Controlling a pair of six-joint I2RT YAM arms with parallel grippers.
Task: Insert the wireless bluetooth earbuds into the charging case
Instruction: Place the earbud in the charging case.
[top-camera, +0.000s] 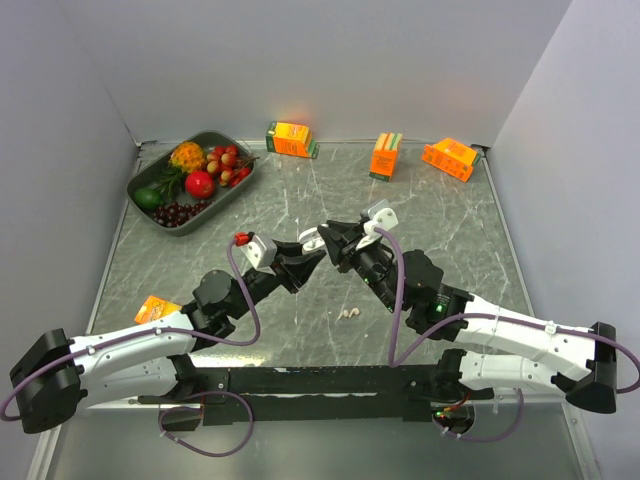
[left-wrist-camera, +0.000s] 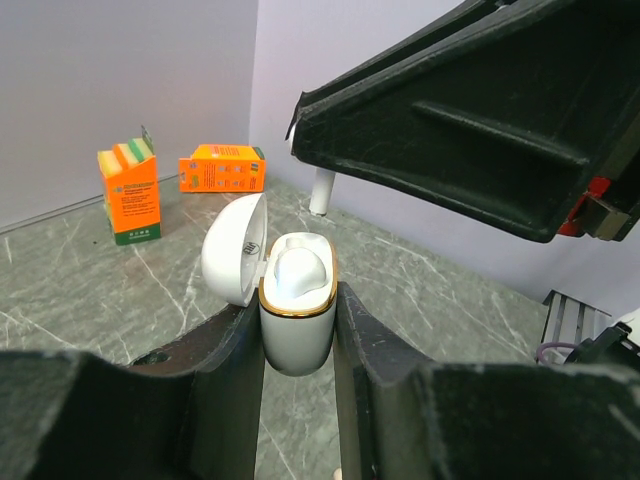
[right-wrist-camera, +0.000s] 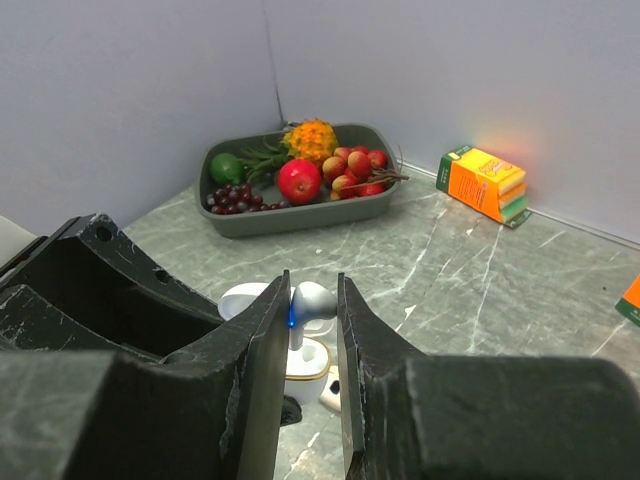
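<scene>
Marble table (top-camera: 300, 190), earbud (right-wrist-camera: 313, 297) near open case (left-wrist-camera: 297, 335)

Grey marbled table (top-camera: 300, 200) | far-left corner: dark tray (right-wrist-camera: 300, 218) of fruit | far edge: three orange boxes, left carton (top-camera: 290, 138), middle carton (top-camera: 385, 155) upright, right carton (top-camera: 450, 158) | near left: fourth carton (top-camera: 157, 308) | centre-front: two pale earbuds (top-camera: 348, 313), close together

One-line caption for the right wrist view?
Right gripper pinches a white stemmed earbud above the open white gold-rimmed charging case.
</scene>
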